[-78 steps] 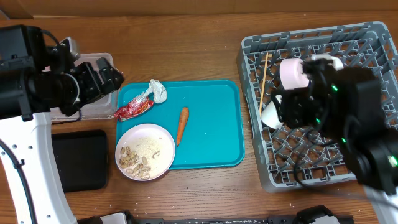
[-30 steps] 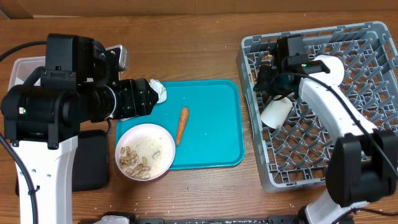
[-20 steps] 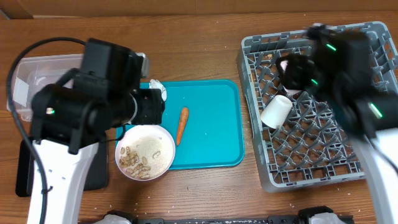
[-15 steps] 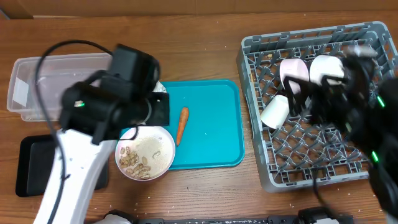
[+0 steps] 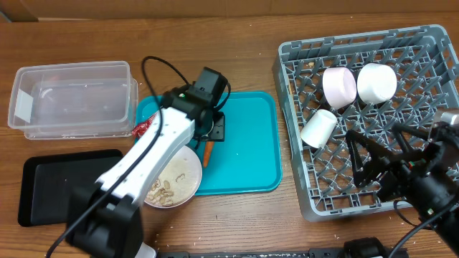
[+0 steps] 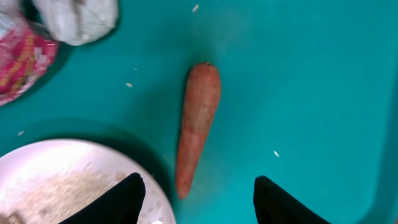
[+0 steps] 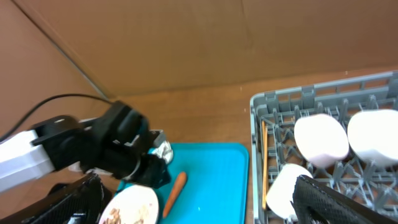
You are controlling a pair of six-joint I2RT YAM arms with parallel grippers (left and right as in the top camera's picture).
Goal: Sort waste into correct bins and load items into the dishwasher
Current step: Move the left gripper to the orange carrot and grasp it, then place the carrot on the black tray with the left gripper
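Here the carrot [image 6: 198,124] points its thin tip beside the plate [image 6: 62,180].

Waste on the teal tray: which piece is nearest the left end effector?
The carrot, its narrow tip well below the open left end effector; the wrapper and tissue lie farther off, at the wrist view's upper-left corner.

carrot [image 6: 198,124] orange, on teal tray [image 5: 244,158]. wrapper [image 6: 18,59] shiny red, yellow-white print. tissue [image 6: 78,17] white. plate [image 5: 183,172] white, shells [image 5: 154,190] beige. rack [image 5: 430,50] grey lattice. pale-pink bowl [image 5: 339,86], white bowl [image 5: 376,81], cup [image 5: 318,129] white. tub [image 5: 72,93] clear, bin tray [image 5: 57,186] black. desk [image 5: 237,43] brown wood grain.
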